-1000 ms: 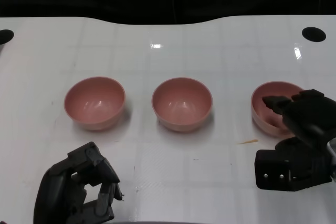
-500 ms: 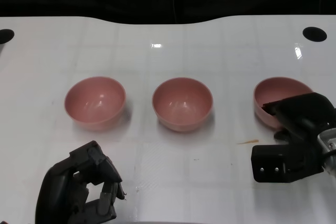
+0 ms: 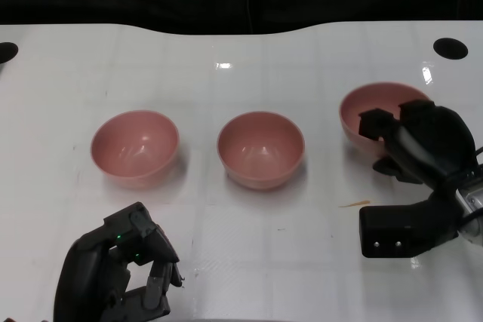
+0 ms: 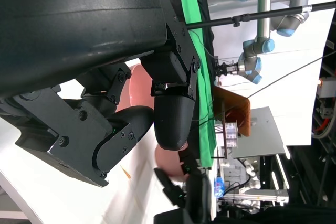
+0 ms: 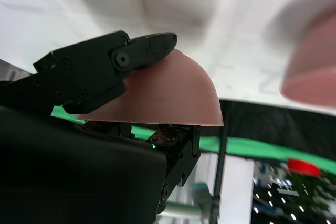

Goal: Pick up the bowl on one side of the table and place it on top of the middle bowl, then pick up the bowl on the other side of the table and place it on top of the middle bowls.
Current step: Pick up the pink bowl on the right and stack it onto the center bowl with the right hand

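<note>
On the right of the white gridded tabletop (image 3: 241,58), right robot hand (image 3: 419,145) grips the right-side pink plastic bowl (image 3: 370,115) by its near rim, fingers (image 3: 376,124) hooked inside, the rest wrapped on the outer wall. Bowl is tilted, opening facing up, and looks clear of the surface. Right wrist view confirms: rim pinched between fingers (image 5: 152,45) on the wall and others on the inside. Right forearm comes in from lower right, wrist block (image 3: 400,231) low over the tabletop. Middle pink bowl (image 3: 261,148) and left pink bowl (image 3: 135,147) sit upright, well apart, untouched. Left robot hand (image 3: 124,273) hovers near the front edge, below the left bowl, fingers curled inward, holding nothing. Small orange-brown smear (image 3: 355,203) lies just left of the right wrist.
</note>
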You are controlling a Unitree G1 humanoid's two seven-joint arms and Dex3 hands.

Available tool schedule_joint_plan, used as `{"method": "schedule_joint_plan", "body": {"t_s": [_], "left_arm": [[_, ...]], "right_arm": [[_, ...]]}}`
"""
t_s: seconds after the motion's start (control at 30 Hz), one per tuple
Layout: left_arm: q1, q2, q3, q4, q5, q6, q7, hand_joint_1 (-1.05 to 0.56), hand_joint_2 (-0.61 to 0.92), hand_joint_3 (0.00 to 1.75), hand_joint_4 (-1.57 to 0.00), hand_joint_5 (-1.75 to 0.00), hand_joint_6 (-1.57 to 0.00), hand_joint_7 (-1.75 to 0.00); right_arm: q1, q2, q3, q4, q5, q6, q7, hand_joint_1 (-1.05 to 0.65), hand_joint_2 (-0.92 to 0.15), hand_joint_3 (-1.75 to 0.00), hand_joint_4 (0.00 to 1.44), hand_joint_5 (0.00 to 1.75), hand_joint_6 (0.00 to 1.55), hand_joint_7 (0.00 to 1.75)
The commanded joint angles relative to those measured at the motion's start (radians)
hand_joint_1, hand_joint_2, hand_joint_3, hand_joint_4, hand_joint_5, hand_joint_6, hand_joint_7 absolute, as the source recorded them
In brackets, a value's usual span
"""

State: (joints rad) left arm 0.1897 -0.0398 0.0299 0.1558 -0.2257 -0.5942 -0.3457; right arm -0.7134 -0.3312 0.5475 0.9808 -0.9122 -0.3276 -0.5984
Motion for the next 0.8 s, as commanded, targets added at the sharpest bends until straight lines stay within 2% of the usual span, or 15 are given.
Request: {"method": "schedule_joint_plan", "body": {"t_s": [0.03, 0.17, 0.43, 0.7, 0.8], "left_arm": [[0.006, 0.006, 0.004, -0.004, 0.001, -0.009, 0.011, -0.08, 0.44, 1.30, -0.86, -1.70, -0.82, -1.44], [0.003, 0.006, 0.005, 0.001, 0.001, -0.010, 0.008, -0.08, 0.44, 1.30, -0.86, -1.70, -0.83, -1.44], [0.001, 0.003, 0.004, 0.005, 0.007, -0.017, 0.010, -0.09, 0.43, 1.30, -0.86, -1.70, -0.82, -1.44], [0.000, 0.003, 0.007, 0.005, 0.011, -0.019, 0.013, -0.10, 0.43, 1.30, -0.86, -1.70, -0.82, -1.46], [0.001, 0.003, 0.007, 0.003, 0.011, -0.018, 0.012, -0.09, 0.43, 1.30, -0.86, -1.70, -0.82, -1.46]], "right_arm": [[-0.009, -0.032, -0.022, -0.081, 0.033, -0.030, 0.007, -0.19, -0.58, -0.93, 0.87, 1.75, 0.70, 1.75], [0.011, -0.047, -0.040, -0.231, 0.060, -0.053, 0.079, -0.20, -0.50, -1.05, 0.87, 1.75, 0.69, 1.75], [0.016, -0.029, -0.056, -0.411, 0.094, -0.090, 0.187, -0.21, -0.48, -1.08, 0.89, 1.75, 0.71, 1.75], [-0.050, 0.061, -0.027, -0.354, 0.098, -0.156, 0.205, -0.22, -0.48, -1.15, 0.94, 1.75, 0.75, 1.75], [-0.074, 0.090, -0.010, -0.298, 0.084, -0.172, 0.193, -0.20, -0.43, -1.13, 0.93, 1.75, 0.74, 1.75]]}}
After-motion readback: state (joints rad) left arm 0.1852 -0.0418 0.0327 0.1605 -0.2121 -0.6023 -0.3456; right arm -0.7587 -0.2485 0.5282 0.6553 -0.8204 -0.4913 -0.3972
